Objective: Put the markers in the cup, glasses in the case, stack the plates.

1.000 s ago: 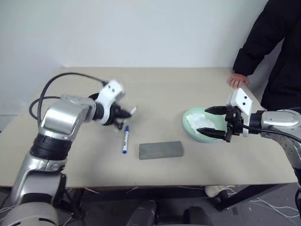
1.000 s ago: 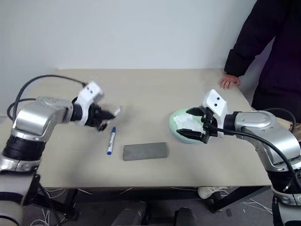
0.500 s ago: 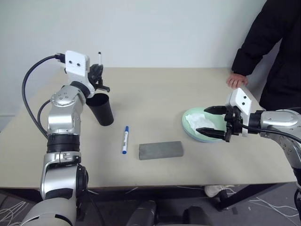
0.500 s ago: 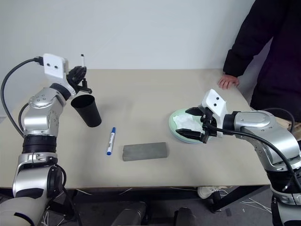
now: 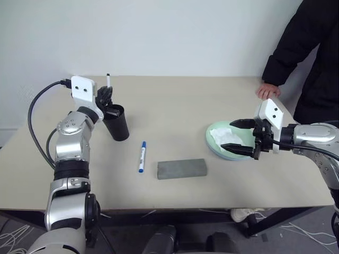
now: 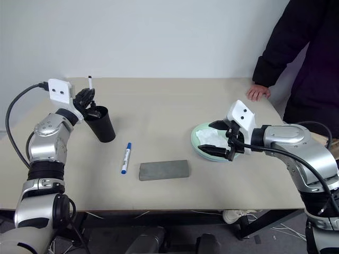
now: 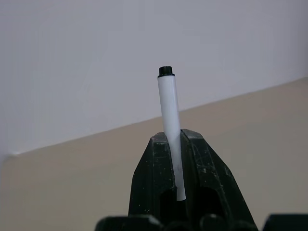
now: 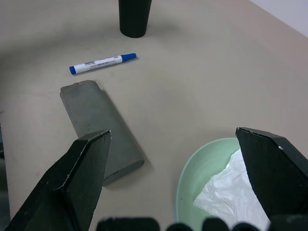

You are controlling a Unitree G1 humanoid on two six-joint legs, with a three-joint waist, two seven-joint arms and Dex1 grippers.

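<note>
My left gripper [image 5: 107, 98] is shut on a white marker with a black cap [image 7: 169, 124], which stands upright out of its fingers. It sits at the rim of the black cup [image 5: 118, 126] at the left of the table. A second marker, with a blue cap [image 5: 142, 156], lies flat on the table beside the closed grey case [image 5: 181, 169]. Over the right edge of the light green plate [image 5: 216, 147], my right gripper [image 5: 239, 136] hangs wide open and holds nothing. A crumpled white tissue [image 5: 224, 136] lies in that plate. The glasses are out of view.
A person in a dark coat stands at the right end of the table, one hand [image 5: 267, 91] resting on its far right corner. The beige tabletop [image 5: 175, 111] is bare between the cup and the plate.
My left arm swung up from low beside the blue-capped marker, uncovering the cup, and turned the black-capped marker upright. It has since lowered to the cup's rim. The right arm kept still.
</note>
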